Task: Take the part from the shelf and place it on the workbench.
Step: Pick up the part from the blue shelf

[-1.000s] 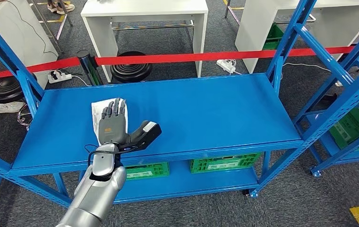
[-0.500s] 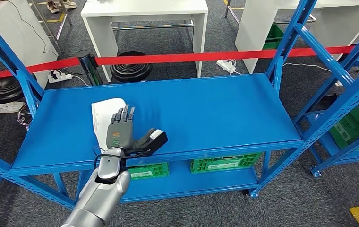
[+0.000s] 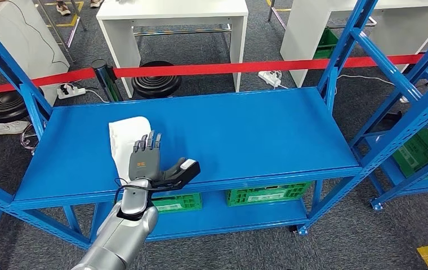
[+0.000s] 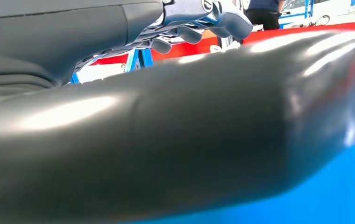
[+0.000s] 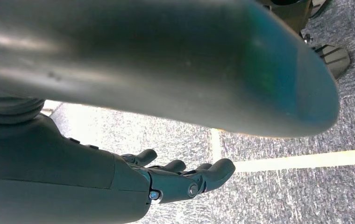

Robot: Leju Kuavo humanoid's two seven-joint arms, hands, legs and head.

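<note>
- Your landmark is the white part [image 3: 126,138]: it lies flat on the blue shelf [image 3: 245,135], toward the shelf's left end and closer to the front edge than the back.
- Your left hand [image 3: 151,163] hovers at the part's near right corner, fingers [image 3: 147,143] spread and holding nothing, thumb out to the right; the fingertips overlap the part's right edge.
- From the fingers the part lies ahead and to the left; its long axis runs front to back, roughly in line with your fingers.
- Your right hand [image 5: 175,179] hangs over grey carpet, fingers loosely curled and holding nothing, so the left hand is judged the nearer.
- To the right of the part the shelf top is bare blue metal.
- Beyond the part a red barrier tape [image 3: 228,68] crosses, with a white table [image 3: 172,11] behind it.
</note>
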